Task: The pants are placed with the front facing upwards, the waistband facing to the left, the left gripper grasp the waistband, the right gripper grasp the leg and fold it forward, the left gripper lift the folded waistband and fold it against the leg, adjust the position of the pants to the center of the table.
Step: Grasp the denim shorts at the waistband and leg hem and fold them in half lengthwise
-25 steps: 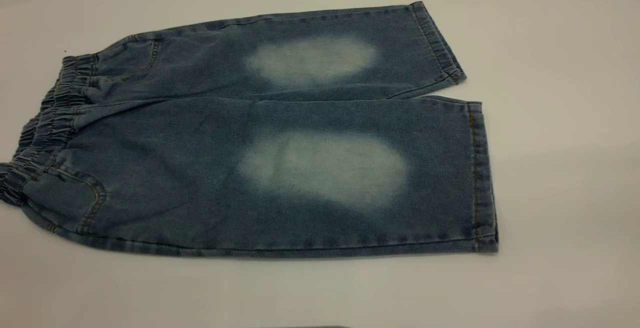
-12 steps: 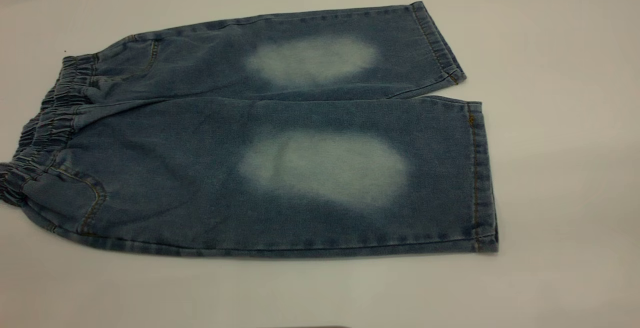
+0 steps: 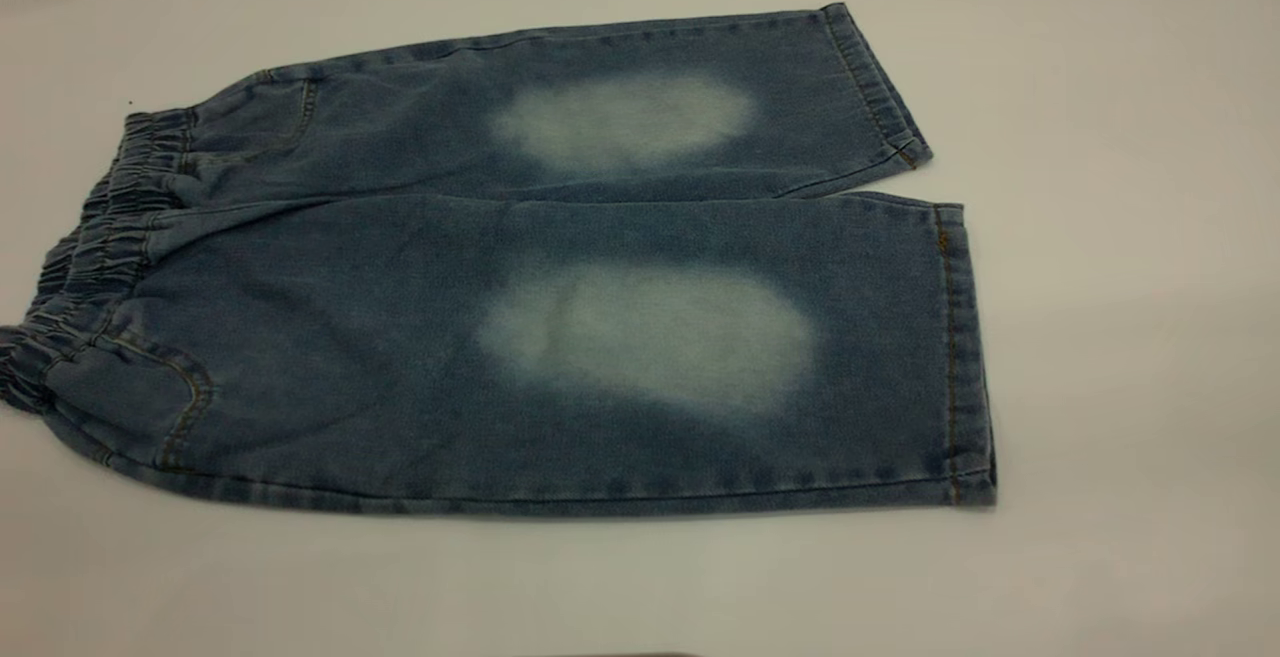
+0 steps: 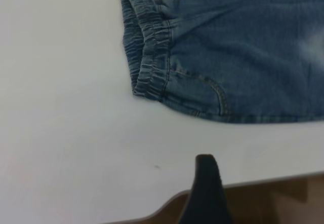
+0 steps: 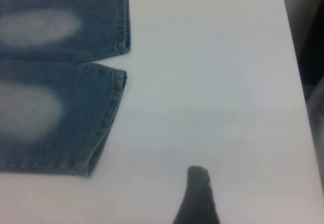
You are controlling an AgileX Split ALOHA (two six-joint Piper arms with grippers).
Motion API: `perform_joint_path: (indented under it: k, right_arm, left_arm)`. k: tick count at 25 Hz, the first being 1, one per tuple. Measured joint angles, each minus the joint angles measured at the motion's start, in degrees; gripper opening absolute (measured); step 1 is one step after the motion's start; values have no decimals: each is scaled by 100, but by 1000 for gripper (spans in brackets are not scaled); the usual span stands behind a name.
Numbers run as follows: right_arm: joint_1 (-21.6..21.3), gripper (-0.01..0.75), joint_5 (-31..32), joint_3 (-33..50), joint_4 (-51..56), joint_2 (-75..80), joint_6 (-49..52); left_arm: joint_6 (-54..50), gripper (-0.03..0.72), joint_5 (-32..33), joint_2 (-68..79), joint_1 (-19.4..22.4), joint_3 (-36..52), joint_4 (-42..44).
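The blue denim pants (image 3: 520, 267) lie flat on the white table (image 3: 1120, 357), front up, with pale knee patches. The gathered waistband (image 3: 95, 237) is at the left and the leg hems (image 3: 960, 357) are at the right. Neither gripper shows in the exterior view. In the left wrist view the left gripper (image 4: 253, 214) hangs over the table's near edge, well short of the waistband (image 4: 147, 46); one black fingertip (image 4: 205, 183) shows with nothing against it. In the right wrist view the right gripper (image 5: 230, 214) hovers over bare table beside the leg hems (image 5: 109, 117), also with a single fingertip (image 5: 197, 193) showing.
The table's near edge (image 4: 253, 182) runs just beyond the left fingertip, with brown floor below it. The table's right edge (image 5: 296, 82) shows in the right wrist view. Bare white surface surrounds the pants on all sides.
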Motion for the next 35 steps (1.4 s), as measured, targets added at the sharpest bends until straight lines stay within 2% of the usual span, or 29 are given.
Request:
perform_joint_path:
  k: [5,10,16,24,29,35]
  right_arm:
    - [0,487,-59,-180,264,892,-69]
    - [0,487,-338,-226,1117,2353,-661]
    - [0,487,-1329,-226,2207,4290,-1208]
    - [0,487,-2526,-233,3076,6367,-1925]
    - [0,487,-2887,-245,3845,7522,-2584]
    - [0,487,-3046,-266,5207,8614,-4021]
  left_arm:
    - [-637,506,-156,820,0,-236,189]
    - [-926,506,-766,2480,0,-473,292]
    - [-1211,506,-1767,4466,0,-662,304]
    - [-1437,506,-2787,6941,0,-1005,507]
    - [-1449,506,-3040,8049,0,-1239,522]
    - [-1449,506,-3251,8874,0,-1447,522]
